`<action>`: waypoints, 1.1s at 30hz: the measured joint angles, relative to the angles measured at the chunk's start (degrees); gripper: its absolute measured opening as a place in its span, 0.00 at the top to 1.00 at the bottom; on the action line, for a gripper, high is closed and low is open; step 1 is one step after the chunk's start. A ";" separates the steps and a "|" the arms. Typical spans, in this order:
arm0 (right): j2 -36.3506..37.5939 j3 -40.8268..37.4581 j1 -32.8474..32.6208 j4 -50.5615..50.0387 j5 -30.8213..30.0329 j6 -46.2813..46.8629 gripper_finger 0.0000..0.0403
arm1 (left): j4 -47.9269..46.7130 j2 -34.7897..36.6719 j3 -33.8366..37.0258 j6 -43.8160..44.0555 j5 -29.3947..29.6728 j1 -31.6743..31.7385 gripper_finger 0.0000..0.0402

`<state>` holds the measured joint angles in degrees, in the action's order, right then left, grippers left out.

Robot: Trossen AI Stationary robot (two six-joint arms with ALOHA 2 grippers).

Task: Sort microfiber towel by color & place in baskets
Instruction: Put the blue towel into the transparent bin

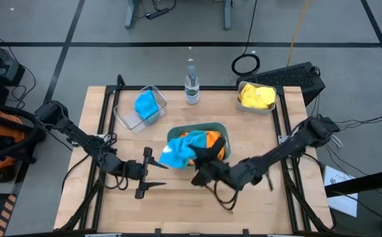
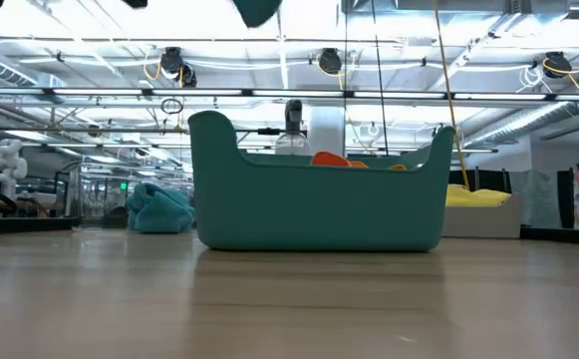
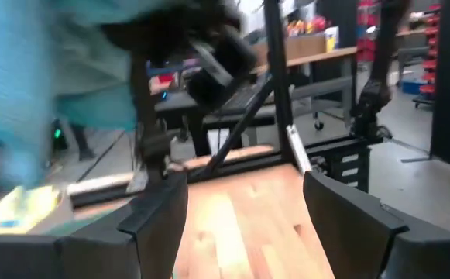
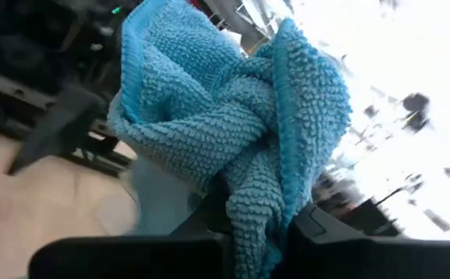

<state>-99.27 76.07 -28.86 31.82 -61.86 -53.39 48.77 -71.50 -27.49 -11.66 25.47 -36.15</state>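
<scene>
One blue towel [image 4: 232,139] pinched between jaws

Lighting's even and bright from overhead, so the table [image 1: 197,197] barely has any shadows, just soft ones under the arms. From table height the ceiling strip lights glare white across the room. The left wrist camera is smeared with motion blur, especially a blue towel [image 3: 46,85]. The right wrist shot is sharp on that towel, but the background blows out white.

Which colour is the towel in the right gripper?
Light blue towel; the right wrist view shows it best.
</scene>
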 joint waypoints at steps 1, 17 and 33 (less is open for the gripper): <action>1.63 0.06 0.21 -3.37 0.57 3.73 0.92 | 0.86 0.00 0.00 -1.06 -0.96 -0.29 0.35; 0.05 -0.04 7.83 -20.54 28.99 52.70 0.91 | 7.52 -3.07 -5.64 -21.30 -10.87 -3.04 0.35; -1.57 -0.04 8.94 -15.55 36.47 54.25 0.91 | 7.92 -8.70 -8.85 -46.87 23.60 -5.20 0.29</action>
<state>-100.84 76.03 -19.92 16.27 -25.39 0.86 56.69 -80.20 -36.34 -58.53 49.07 -41.34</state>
